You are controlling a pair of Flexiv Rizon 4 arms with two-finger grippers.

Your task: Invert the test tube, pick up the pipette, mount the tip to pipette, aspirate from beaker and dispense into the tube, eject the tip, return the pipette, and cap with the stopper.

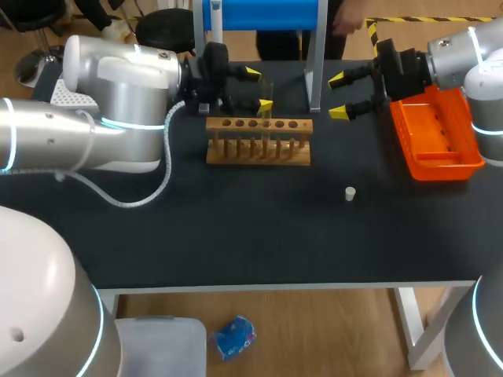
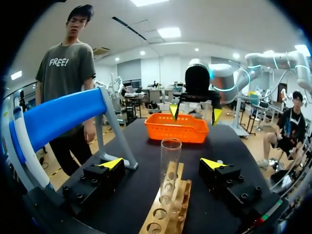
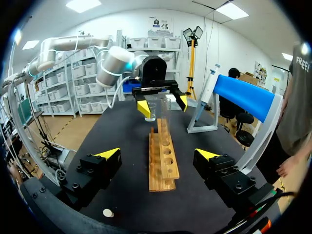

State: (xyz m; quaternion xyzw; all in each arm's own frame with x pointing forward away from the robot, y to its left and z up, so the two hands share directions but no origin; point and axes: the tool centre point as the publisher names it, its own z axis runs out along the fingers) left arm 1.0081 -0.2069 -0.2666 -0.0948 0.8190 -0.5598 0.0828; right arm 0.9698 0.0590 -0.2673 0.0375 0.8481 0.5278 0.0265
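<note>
Front edge of the black table (image 1: pixel 236 251): a broad bare strip of tabletop lies between this edge and the wooden rack (image 1: pixel 258 141) (the reference for all positions below). A small white stopper (image 1: pixel 350 193) lies on the tabletop in front of the rack and to its right, apart from it.

The rack lies lengthwise across the table's middle, its row of holes facing up. The test tube (image 2: pixel 170 165) stands upright in a hole near the rack's middle, open rim up. It is clear glass with a straight wall.

Left gripper (image 1: pixel 258 89): just behind the rack at tube height, fingers spread, one on each side of the tube with a gap on both sides (not gripping).

Right gripper (image 1: pixel 338 96): behind and just right of the rack's right end, fingers spread wide over bare tabletop.

An orange basket (image 1: pixel 440 153) sits well right of the rack, near the table's right edge. A blue stand (image 1: pixel 263 14) rises behind the rack at the far edge, and only a narrow strip of tabletop separates its leg from the rack.
</note>
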